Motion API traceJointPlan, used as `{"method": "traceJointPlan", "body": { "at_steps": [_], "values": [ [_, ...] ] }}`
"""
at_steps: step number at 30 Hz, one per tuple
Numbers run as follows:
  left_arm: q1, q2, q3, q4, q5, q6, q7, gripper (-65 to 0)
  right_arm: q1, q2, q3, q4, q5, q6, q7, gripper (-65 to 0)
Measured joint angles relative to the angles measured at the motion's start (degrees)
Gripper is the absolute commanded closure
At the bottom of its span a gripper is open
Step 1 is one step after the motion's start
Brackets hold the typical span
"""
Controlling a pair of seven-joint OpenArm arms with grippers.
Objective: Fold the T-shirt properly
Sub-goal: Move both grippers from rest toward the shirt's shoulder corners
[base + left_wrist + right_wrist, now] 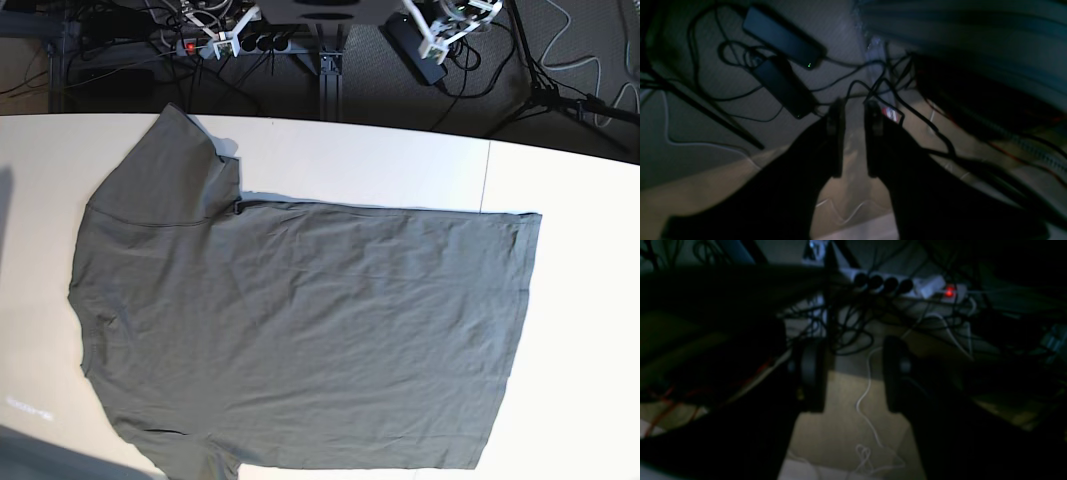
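Note:
The dark grey-olive T-shirt (300,320) lies spread flat on the white table (400,170), collar end to the left and hem to the right. One sleeve points toward the far left corner. Neither wrist view shows the T-shirt. In the left wrist view my left gripper (854,106) hangs over the floor behind the table, its fingers apart with nothing between them. My right gripper (852,346) also hangs over the floor, fingers wide apart and empty. White arm parts (445,25) show at the top edge of the base view.
Behind the table's far edge the floor holds tangled black cables, two black power bricks (783,36) and a power strip (907,286) with a red light. A black stand leg (550,90) is at the far right. The shirt's near sleeve runs off the base view.

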Motion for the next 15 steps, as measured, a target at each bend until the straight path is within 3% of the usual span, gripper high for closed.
{"method": "traceJointPlan", "body": {
  "at_steps": [3,6,8,12,15],
  "values": [
    [6.4,-2.3,-8.2,9.7,-3.5,-6.4,-0.4,-13.8,-6.0,2.1,0.0,9.0,5.8,2.2,-0.6,-27.4],
    [10.2,-3.5,-16.4,19.4,-7.3,-15.7,-0.2,-13.8,-11.7,4.8,0.0,19.0,10.5,4.7,-2.9,-27.4],
    [12.1,-5.1,-19.5,25.5,-11.8,-20.0,1.5,-13.8,-15.3,7.1,0.0,26.5,13.7,5.7,-6.0,-27.4],
    [17.4,-8.6,-23.9,35.7,-17.6,-20.2,7.7,-13.8,-21.9,12.0,0.0,42.4,20.8,6.5,-12.2,-27.4],
    [20.3,-9.6,-26.6,43.5,-19.5,-20.3,8.2,-13.8,-26.3,15.1,1.2,53.3,25.2,6.7,-14.0,-27.4]
  ]
}}
